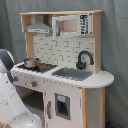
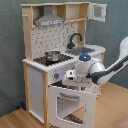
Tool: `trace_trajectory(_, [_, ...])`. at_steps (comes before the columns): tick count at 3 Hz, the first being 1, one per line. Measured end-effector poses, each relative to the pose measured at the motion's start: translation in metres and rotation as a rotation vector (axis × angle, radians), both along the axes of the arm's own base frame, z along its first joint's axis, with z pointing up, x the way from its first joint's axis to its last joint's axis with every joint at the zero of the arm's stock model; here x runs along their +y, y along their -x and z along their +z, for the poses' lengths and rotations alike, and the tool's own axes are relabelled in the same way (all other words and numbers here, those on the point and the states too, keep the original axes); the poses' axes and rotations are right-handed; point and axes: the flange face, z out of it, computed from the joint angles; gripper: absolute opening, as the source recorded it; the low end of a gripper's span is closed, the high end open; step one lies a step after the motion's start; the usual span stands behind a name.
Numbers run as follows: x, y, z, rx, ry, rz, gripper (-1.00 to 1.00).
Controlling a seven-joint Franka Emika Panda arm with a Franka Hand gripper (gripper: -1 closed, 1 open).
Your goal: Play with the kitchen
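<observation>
The kitchen (image 1: 65,50) is a white and light-wood toy unit with a grey hood (image 1: 38,27), dotted backsplash, black faucet (image 1: 84,59) and sink (image 1: 72,74). In the second exterior view the kitchen (image 2: 35,87) has its windowed oven door (image 2: 75,105) swung down and open. My gripper (image 2: 69,78) sits at the front panel just above that door, beside a knob (image 2: 57,75). The white arm (image 2: 107,70) reaches in from the second exterior view's right. In the first exterior view the arm (image 1: 12,100) fills the lower left and hides the gripper and part of the oven.
A metal pot (image 1: 31,62) stands on the stove, also seen as the pot (image 2: 51,55) in the second exterior view. A closed lower door (image 1: 62,106) sits under the sink. An upper cabinet door (image 2: 98,11) hangs open. Wooden floor (image 2: 15,117) surrounds the unit.
</observation>
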Motion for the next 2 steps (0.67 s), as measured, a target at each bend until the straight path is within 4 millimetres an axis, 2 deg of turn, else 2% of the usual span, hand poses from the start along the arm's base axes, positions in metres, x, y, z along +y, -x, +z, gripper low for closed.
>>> trace_trajectory(2, [0.0017, 0.0032, 0.0129, -0.118, 0.083, 0.035, 1.0])
